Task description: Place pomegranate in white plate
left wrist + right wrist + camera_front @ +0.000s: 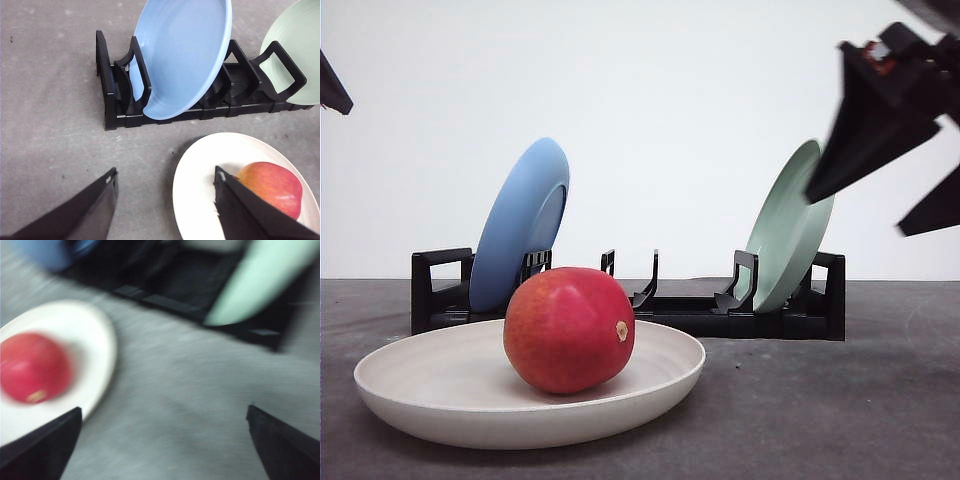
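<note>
The red pomegranate rests inside the white plate at the front left of the table, its tan stem nub facing right. My left gripper hovers open and empty over the table at the plate's edge, with one finger in front of the pomegranate on the white plate. My right gripper is raised at the upper right, open and empty, blurred by motion. In the right wrist view its gripper spans bare table beside the white plate and the pomegranate.
A black dish rack stands behind the white plate. It holds a blue plate on the left and a pale green plate on the right, both upright. The right gripper's finger overlaps the green plate in the front view.
</note>
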